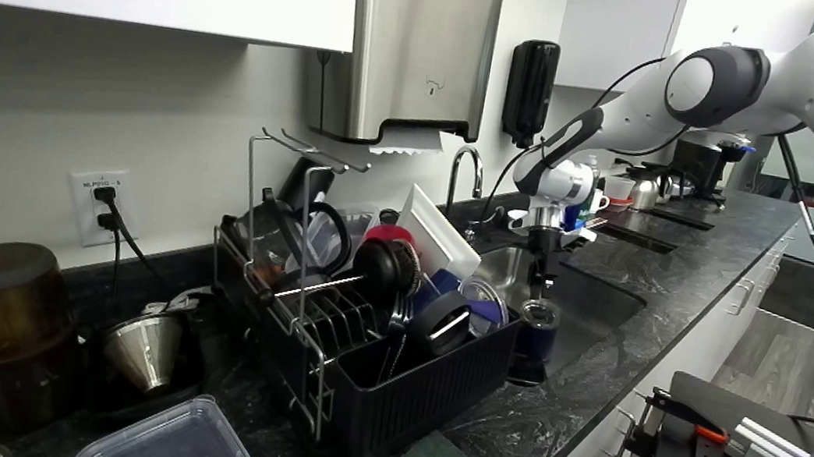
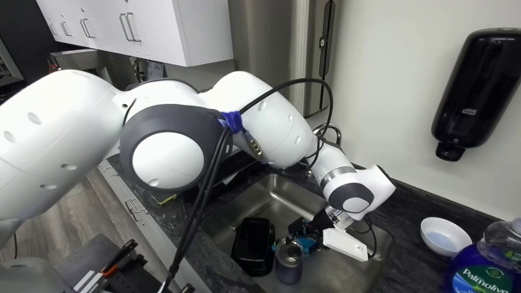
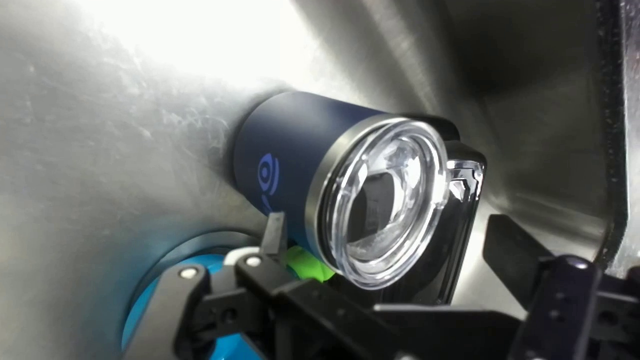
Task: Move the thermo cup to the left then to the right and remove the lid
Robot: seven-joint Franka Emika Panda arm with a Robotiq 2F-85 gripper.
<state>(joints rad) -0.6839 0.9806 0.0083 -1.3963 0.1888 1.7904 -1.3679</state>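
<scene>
The thermo cup (image 3: pixel 295 155) stands upright just below my end effector (image 3: pixel 387 230), its clear lid (image 3: pixel 392 207) on and facing up. I have the fingers (image 3: pixel 276 235) spread wide, gripping nothing; whether one brushes the rim I can't tell. The cup's long axis is vertical, so my judgement is to line up over it and come down with a finger on each side before pushing sideways. A black container (image 2: pixel 253 244) sits close beside the cup and may crowd one finger. Both are in the sink (image 2: pixel 325 272); past its edge, the dish rack (image 1: pixel 424 396) stands on the surface (image 1: pixel 509 439).
</scene>
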